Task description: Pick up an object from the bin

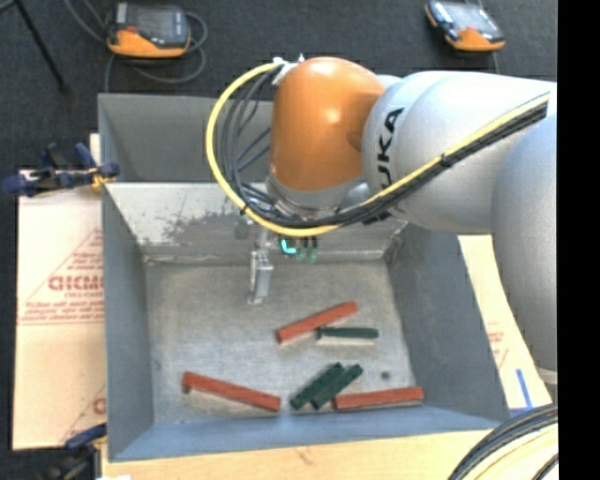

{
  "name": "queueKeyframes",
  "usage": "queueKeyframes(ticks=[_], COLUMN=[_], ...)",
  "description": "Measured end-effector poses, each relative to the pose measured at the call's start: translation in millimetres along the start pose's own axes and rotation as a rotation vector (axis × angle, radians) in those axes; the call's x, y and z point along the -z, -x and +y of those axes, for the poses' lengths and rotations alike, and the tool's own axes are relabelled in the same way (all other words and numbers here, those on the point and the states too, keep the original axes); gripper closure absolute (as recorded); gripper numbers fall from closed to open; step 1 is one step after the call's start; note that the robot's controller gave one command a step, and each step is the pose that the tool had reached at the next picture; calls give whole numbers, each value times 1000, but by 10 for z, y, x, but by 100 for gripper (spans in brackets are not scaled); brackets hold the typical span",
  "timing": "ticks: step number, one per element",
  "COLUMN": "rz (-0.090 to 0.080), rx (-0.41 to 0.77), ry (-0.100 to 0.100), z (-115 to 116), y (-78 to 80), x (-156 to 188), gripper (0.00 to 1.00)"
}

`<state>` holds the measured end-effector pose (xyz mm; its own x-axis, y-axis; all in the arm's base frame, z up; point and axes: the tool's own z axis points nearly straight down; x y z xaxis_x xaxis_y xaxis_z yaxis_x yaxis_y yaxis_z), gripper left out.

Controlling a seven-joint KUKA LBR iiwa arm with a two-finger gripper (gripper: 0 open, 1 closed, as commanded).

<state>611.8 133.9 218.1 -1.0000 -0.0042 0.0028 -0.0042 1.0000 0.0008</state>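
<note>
Claw (pixel 260 279) nr bin (pixel 178 223) back wall, red stick (pixel 317 322) well apart

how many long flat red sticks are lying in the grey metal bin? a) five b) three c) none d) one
b: a flat red stick near the middle, a red stick at lower left and a red stick at lower right of the grey metal bin.

Two orange gadgets (pixel 147 30) (pixel 464 23), perhaps meters

Dark floor (pixel 47 122), an orange-and-black device (pixel 148 28) at upper left, another (pixel 464 23) at upper right.
</note>
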Motion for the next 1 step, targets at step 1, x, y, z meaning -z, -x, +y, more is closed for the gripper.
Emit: queueKeyframes(ticks=[1], rz=[3], rx=[64], ry=[-1], z=[143], y=[-944], x=[-1521], gripper=[0])
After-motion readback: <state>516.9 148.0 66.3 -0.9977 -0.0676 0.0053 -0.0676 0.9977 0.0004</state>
